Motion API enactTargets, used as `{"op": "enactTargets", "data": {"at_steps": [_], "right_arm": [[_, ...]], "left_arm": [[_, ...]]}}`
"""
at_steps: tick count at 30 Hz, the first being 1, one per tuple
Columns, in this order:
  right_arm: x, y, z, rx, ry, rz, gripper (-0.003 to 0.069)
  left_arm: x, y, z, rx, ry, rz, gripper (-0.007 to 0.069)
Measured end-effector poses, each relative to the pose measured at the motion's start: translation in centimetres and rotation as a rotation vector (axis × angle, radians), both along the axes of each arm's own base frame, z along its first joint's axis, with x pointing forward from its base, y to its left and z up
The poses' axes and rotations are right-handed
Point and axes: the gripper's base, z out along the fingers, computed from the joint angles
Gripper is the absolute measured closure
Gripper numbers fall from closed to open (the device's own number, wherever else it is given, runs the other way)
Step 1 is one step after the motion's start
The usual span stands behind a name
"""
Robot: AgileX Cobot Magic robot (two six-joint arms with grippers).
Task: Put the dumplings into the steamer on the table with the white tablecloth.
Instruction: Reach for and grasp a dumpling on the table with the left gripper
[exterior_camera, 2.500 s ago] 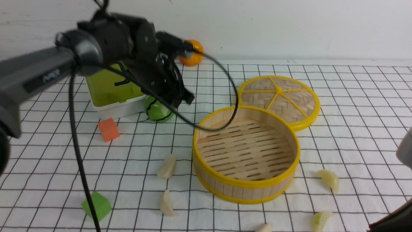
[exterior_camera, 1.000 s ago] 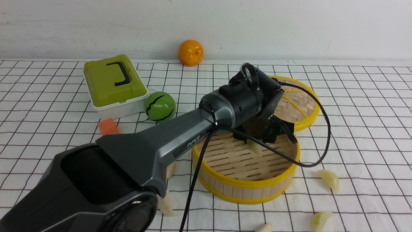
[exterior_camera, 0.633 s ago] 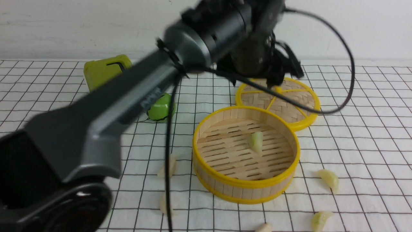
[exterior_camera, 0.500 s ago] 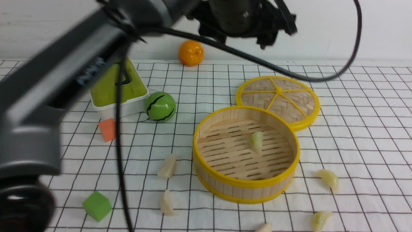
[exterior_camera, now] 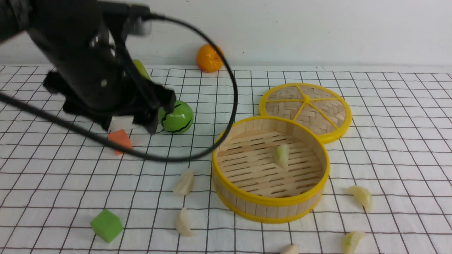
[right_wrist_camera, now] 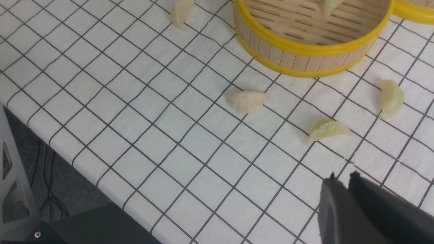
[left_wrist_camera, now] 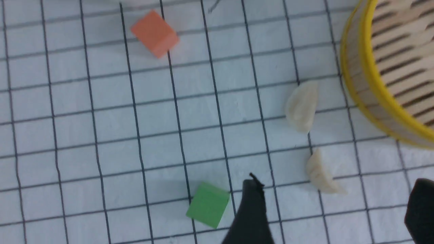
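White wall closes the back of the front view, and before it the surface [exterior_camera: 406, 106] lies under a white tablecloth [exterior_camera: 53, 183] gridded with thin black lines. Right of centre stands the steamer [exterior_camera: 272, 206], with one pale green dumpling [exterior_camera: 281, 155] on its slatted floor; its woven lid [exterior_camera: 305, 106] lies flat behind, touching its rim. Outside it on the cloth lie a white dumpling [exterior_camera: 183, 182] just left of the basket, a second white dumpling [exterior_camera: 183, 222] nearer the camera, a yellowish dumpling [exterior_camera: 361, 197] to the right, a green-tinted dumpling [exterior_camera: 351, 240] and a cropped dumpling [exterior_camera: 290, 249] at the bottom edge. The left arm [exterior_camera: 88, 63], dark and blurred, hangs at the far left beside a green striped ball [exterior_camera: 176, 117] and above an orange cube [exterior_camera: 120, 140]; a green cube [exterior_camera: 106, 225] sits front left and an orange fruit [exterior_camera: 209, 58] by the wall. From the left wrist, the left pincer [left_wrist_camera: 335, 210] stands wide and empty above the cloth, near the green cube and the two white dumplings beside the steamer's wall. From the right wrist, the right pincer [right_wrist_camera: 346, 181] is drawn nearly together, only a slit between its fingers and nothing in it, over the cloth near the green-tinted dumpling and the surface's edge.
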Motion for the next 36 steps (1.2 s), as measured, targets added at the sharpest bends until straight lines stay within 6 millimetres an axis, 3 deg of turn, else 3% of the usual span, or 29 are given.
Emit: {"op": "enactTargets", "data": {"at_steps": [2, 18, 26, 30, 33, 36], "right_arm": [[0.0, 0.0, 0.0, 0.001, -0.004, -0.002, 0.0609], [-0.2, 0.4, 0.1, 0.042, 0.016, 0.023, 0.0597], [-0.2, 0.4, 0.1, 0.041, 0.019, 0.024, 0.0596], [-0.2, 0.4, 0.1, 0.041, 0.020, 0.025, 0.0596], [-0.2, 0.4, 0.1, 0.040, 0.019, 0.024, 0.0592], [-0.2, 0.3, 0.1, 0.039, 0.020, 0.024, 0.0589]], "left_arm": [[0.1, -0.4, -3.2, -0.012, 0.043, -0.016, 0.0077], [6.2, -4.3, -15.2, -0.028, 0.063, -0.090, 0.0102], [7.3, -4.7, -18.1, 0.009, 0.058, -0.122, 0.0123], [7.4, -4.8, -18.8, 0.018, 0.068, -0.125, 0.0204], [7.4, -4.8, -18.9, 0.016, 0.067, -0.126, 0.0334], [7.4, -4.8, -18.9, 0.016, 0.067, -0.126, 0.0341]]}}
